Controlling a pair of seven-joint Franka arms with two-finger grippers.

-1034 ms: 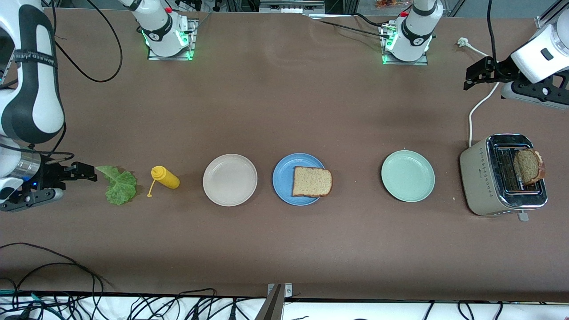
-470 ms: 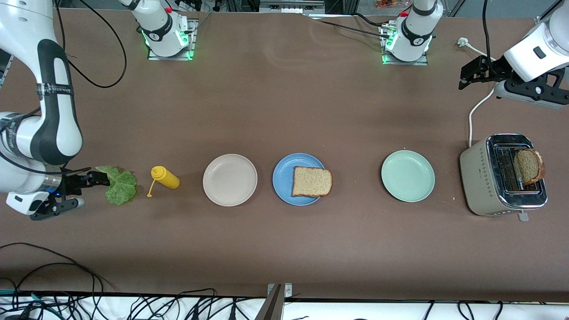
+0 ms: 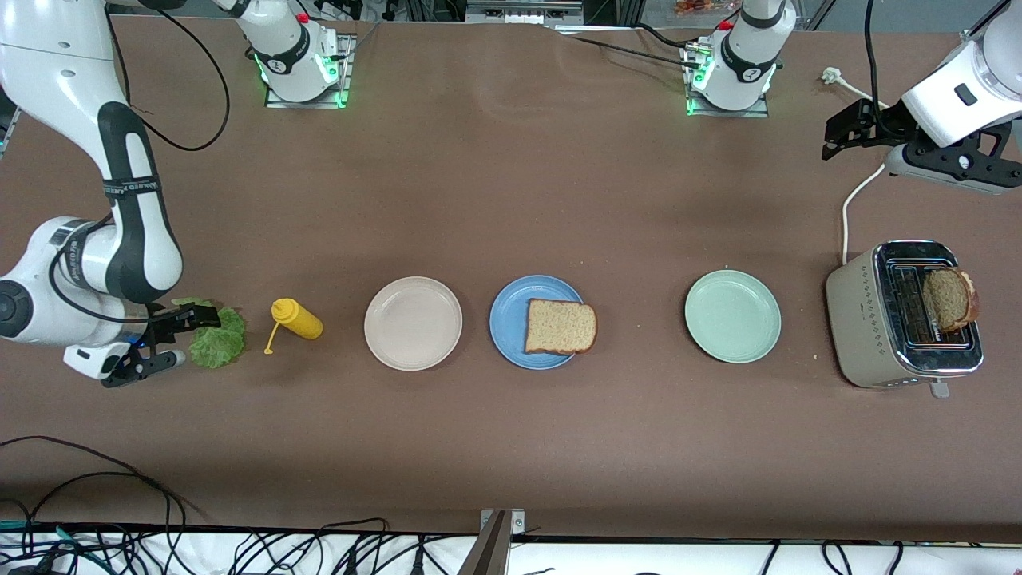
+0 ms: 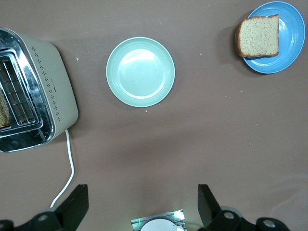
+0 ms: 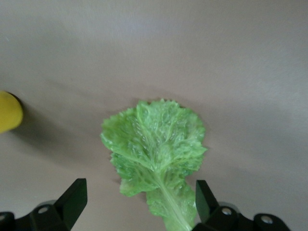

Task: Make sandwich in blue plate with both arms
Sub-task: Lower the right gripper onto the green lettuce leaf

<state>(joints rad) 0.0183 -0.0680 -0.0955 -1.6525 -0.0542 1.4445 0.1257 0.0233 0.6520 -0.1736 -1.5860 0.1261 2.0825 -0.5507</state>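
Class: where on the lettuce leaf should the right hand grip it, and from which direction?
Grip the lettuce leaf across its thick central rib near the stem, coming straight down. It lies flat on the table, and the open right hand is still above it.

Toaster (image 3: pixel 858 315) top shiny metal; lettuce (image 5: pixel 156 151) crinkled; table (image 3: pixel 511 200) matt.

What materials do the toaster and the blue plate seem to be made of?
Toaster: beige matte body, probably plastic or painted metal; its top around the slots is mirror-shiny, likely polished steel. Blue plate: smooth, softly glossy, uniform color, plastic or glazed ceramic; the look leaves it open.
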